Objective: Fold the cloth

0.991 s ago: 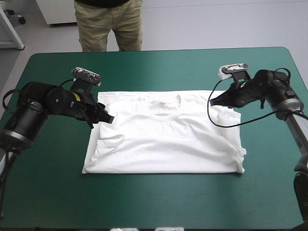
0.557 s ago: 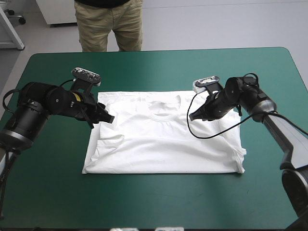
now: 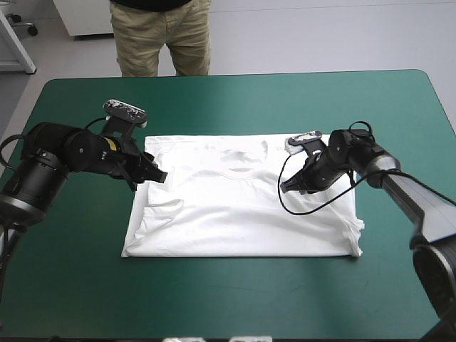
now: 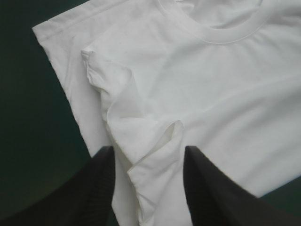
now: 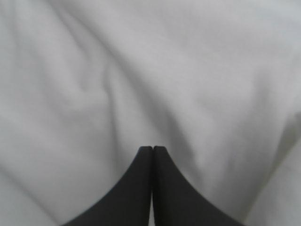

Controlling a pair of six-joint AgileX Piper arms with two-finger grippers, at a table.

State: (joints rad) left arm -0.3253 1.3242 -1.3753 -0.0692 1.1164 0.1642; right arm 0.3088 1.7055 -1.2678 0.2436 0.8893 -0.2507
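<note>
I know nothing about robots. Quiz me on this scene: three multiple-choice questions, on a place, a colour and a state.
1. The collar of the T-shirt lies toward the table's: A near edge; B far edge; C left edge.
2. The table cover is: A red; B white; C teal-green.
3. On the left gripper, the fingers are: A open; B shut; C gripping a box.
Answers: B, the collar sits at the T-shirt's far side; C, teal-green surrounds the T-shirt; A, they stand apart in the left wrist view.
</note>
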